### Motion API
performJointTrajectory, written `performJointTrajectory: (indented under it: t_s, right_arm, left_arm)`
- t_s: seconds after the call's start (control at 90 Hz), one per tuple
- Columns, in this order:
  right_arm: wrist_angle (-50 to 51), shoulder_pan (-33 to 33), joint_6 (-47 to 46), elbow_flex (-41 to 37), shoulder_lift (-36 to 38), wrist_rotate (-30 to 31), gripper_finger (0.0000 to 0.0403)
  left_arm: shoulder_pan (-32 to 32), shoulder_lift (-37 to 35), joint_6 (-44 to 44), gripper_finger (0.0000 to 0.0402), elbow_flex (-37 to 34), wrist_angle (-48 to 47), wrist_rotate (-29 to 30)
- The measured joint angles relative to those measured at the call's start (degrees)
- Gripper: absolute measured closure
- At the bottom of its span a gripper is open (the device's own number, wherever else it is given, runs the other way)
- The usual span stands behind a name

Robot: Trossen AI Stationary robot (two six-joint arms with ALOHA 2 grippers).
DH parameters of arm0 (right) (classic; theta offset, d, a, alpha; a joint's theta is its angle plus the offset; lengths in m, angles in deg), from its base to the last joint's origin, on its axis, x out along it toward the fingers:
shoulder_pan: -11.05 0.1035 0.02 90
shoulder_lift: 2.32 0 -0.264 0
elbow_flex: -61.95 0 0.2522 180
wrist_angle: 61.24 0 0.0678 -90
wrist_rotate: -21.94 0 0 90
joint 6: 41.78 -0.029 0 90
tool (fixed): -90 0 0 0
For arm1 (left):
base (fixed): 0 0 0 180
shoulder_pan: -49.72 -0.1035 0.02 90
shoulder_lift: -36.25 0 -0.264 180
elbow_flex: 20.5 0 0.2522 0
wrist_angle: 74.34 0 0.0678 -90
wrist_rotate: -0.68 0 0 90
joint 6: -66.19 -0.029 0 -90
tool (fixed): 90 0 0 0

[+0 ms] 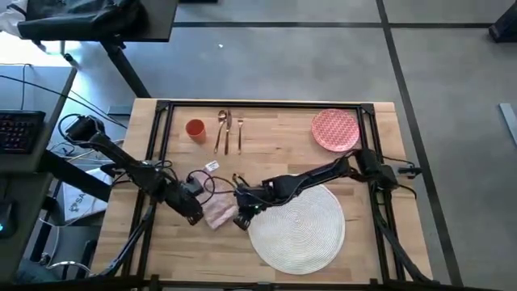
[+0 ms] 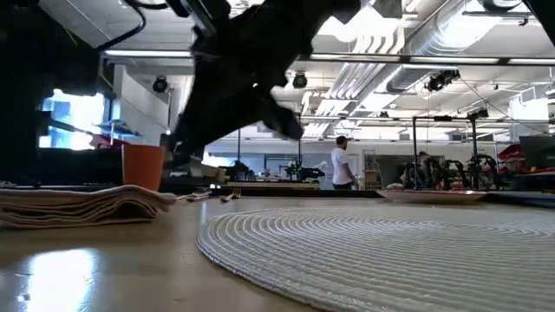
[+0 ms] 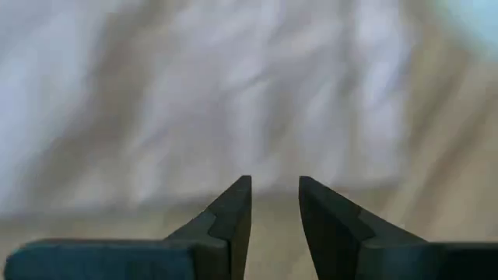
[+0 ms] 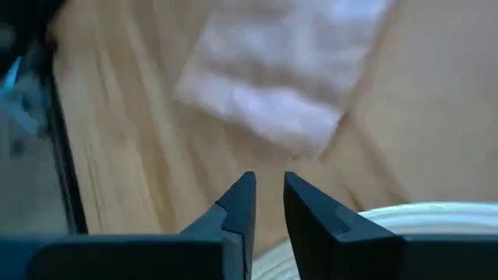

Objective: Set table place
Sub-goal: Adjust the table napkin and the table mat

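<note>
A folded beige-pink napkin (image 1: 218, 212) (image 2: 78, 206) lies flat on the light-wood table (image 1: 266, 162), just left of the round white woven placemat (image 1: 297, 228) (image 2: 390, 243). My left gripper (image 1: 194, 214) (image 3: 275, 183) is at the napkin's (image 3: 218, 93) left edge, its fingers a narrow gap apart with nothing between them. My right gripper (image 1: 240, 218) (image 4: 268, 179) hovers between the napkin (image 4: 280, 85) and the placemat (image 4: 412, 218), also narrowly open and empty. At the far edge are an orange-red cup (image 1: 195, 129) (image 2: 143, 165), gold cutlery (image 1: 229, 129) and a red-patterned plate (image 1: 335, 129).
A black metal frame (image 1: 161, 145) runs along the table's sides and far edge. A small white tag (image 1: 212, 166) and cables lie near the left arm. Bare wood shows between the cutlery and the plate. A dark desk with a keyboard (image 1: 16, 129) stands off the left side.
</note>
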Motion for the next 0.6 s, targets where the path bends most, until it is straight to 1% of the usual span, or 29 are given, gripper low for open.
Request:
performJointTrajectory:
  t_s: [0.078,0.122,0.189,0.289,0.311,0.367,0.433,0.511,0.6]
  right_arm:
    - [5.23,0.01,-3.0,0.06,2.46,5.67,0.0374]
    - [7.36,0.01,-3.95,0.06,4.44,7.98,0.0379]
    - [10.26,-0.02,-4.1,0.29,7.26,9.45,0.0386]
    - [15.75,0.06,-3.21,0.39,10.54,9.06,0.0391]
    - [17.1,0.22,-3.19,0.35,10.87,8.69,0.0392]
    - [20.01,0.75,-2.99,0.31,11.7,7.57,0.0394]
    - [22.99,1.96,-0.95,0.26,12.1,5.04,0.0394]
    - [24.21,3.89,3.01,-0.48,12.17,0.73,0.0394]
    - [24.82,6.13,3.76,-3.88,11.92,-1.0,0.0394]
  left_arm:
    - [-0.33,1.79,0.49,0.0319,-1.77,8.7,4.85]
    - [-0.66,3.65,0.56,0.0323,-2.57,12.23,6.63]
    - [-1.46,7.0,0.52,0.0333,-3.13,14.94,7.56]
    - [-2.03,13.84,-0.57,0.0349,-3.14,22.35,7.22]
    - [-2.02,15.33,-1.96,0.0353,-3.14,25.05,6.48]
    - [-1.79,18.74,-6.87,0.0362,-3.05,31.29,2.23]
    - [-1.5,21.59,-12.49,0.0374,-2.23,35.39,-5.1]
    - [-0.82,22.83,-16.16,0.0387,-0.57,33.95,-11.84]
    - [0.64,21.97,-16.37,0.0398,1.03,28.53,-14.55]
